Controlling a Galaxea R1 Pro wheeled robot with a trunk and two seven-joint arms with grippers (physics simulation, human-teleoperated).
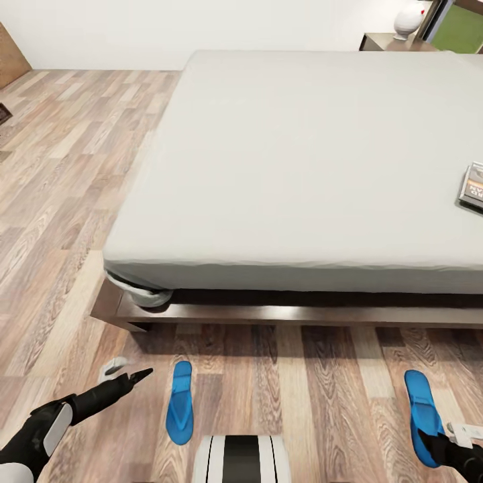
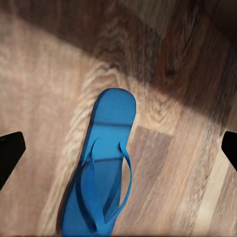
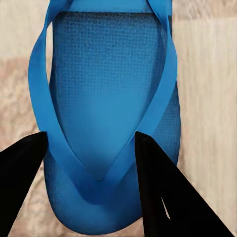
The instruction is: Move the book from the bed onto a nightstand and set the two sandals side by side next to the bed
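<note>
Right gripper, jaws narrow around the sandal toe, should pinch the thin sole edge: light, soft, bendable.

matt grained wood floor, textured sandal

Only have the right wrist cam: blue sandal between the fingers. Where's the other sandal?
Observer: The left sandal lies on the floor in front of the bed, well apart from the right sandal, toward the robot's left.
Operator: Left gripper on it?
Observer: No. The left gripper hangs open over it, fingers wide of both its edges.
Operator: Book?
Observer: The book lies on the mattress, at the head view's right edge.
</note>
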